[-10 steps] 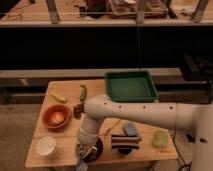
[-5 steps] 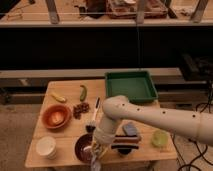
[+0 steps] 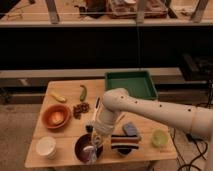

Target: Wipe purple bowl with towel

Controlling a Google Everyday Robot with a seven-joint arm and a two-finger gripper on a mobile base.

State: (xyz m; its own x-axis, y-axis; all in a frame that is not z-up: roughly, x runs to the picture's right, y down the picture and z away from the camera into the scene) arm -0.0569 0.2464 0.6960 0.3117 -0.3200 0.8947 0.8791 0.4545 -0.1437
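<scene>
Purple bowl (image 3: pixel 80 148) at near edge of wooden table (image 3: pixel 67 131), right of white cup (image 3: pixel 46 147), left of folded striped cloth (image 3: pixel 124 143). Gripper (image 3: pixel 92 141) directly over bowl, pointing down, clamped on towel (image 3: pixel 91 154). Towel hangs limp into bowl, over near rim. Orange bowl (image 3: pixel 55 116) far-left of it. Green tray (image 3: pixel 131 84) at far right.

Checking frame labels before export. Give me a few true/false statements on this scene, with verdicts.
1. The gripper is over the purple bowl. True.
2. The towel lies in the green tray. False: it is at the purple bowl, under the gripper.
3. The white cup stands inside the orange bowl. False: it stands on the table, apart from that bowl.
4. The striped cloth lies beside the purple bowl. True.
</scene>
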